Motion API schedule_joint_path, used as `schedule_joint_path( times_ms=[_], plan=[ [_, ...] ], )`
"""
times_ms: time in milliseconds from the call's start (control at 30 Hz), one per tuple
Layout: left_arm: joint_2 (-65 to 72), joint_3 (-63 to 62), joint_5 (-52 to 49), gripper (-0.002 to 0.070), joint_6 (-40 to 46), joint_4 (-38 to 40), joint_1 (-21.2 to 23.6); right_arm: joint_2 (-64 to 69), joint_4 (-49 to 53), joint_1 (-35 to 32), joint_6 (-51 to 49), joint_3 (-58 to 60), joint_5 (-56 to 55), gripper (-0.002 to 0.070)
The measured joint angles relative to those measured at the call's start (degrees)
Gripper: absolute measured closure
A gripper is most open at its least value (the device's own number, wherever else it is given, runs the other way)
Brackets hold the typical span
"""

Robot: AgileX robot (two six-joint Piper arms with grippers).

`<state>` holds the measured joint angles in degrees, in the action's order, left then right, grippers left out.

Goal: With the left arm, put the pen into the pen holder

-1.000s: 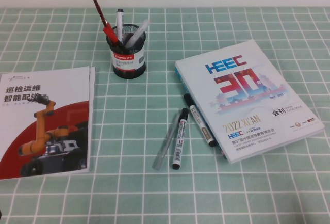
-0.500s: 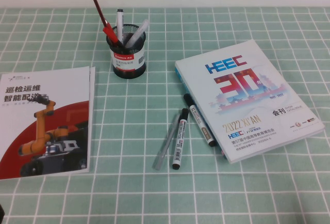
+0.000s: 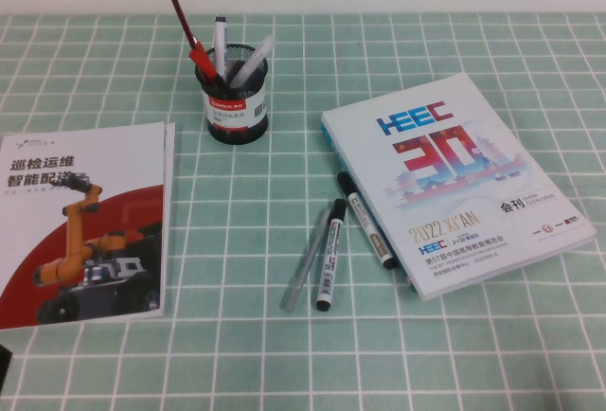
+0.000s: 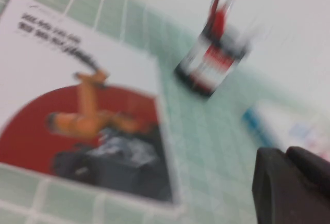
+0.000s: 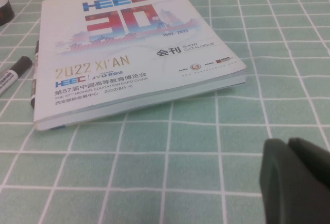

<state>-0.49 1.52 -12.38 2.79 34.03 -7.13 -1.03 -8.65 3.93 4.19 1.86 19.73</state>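
Note:
The pen [image 3: 305,259], slim and translucent grey, lies on the green checked cloth left of two white markers [image 3: 329,253]. The pen holder [image 3: 232,97], a black mesh cup with a red-and-white label, stands at the back and holds a red pen [image 3: 189,37] and other pens. It shows blurred in the left wrist view [image 4: 211,61]. My left gripper [image 4: 286,154] is shut and empty, raised at the near left, far from the pen. Only a dark sliver of the left arm [image 3: 3,364] shows in the high view. My right gripper [image 5: 289,144] is shut, over the cloth near the catalogue.
A robot brochure [image 3: 80,222] lies flat at the left. A white exhibition catalogue [image 3: 454,179] lies at the right, with one marker [image 3: 366,219] leaning along its left edge. Bare cloth lies between the brochure and the pens.
A dark part of the left arm has edged into the bottom-left corner of the high view. Pen, markers and holder have not moved.

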Motion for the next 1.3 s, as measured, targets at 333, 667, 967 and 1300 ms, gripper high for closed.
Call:
schedule_joint_path(
  times_ms=[333,667,967,1300],
  plan=[
    [0.0,0.0,7.2,0.0675,0.5,9.3,0.0,0.0,0.0,0.0,0.0,0.0,0.0,0.0696],
    [6.0,-4.2,2.9,0.0675,0.1,10.6,0.0,0.0,0.0,0.0,0.0,0.0,0.0,0.0696],
    [32.8,-25.0,-19.7,0.0675,6.7,10.2,0.1,0.0,0.0,0.0,0.0,0.0,0.0,0.0696],
    [58.7,-39.0,-24.8,0.0675,15.8,9.6,-1.2,0.0,0.0,0.0,0.0,0.0,0.0,0.0696]
  ],
)
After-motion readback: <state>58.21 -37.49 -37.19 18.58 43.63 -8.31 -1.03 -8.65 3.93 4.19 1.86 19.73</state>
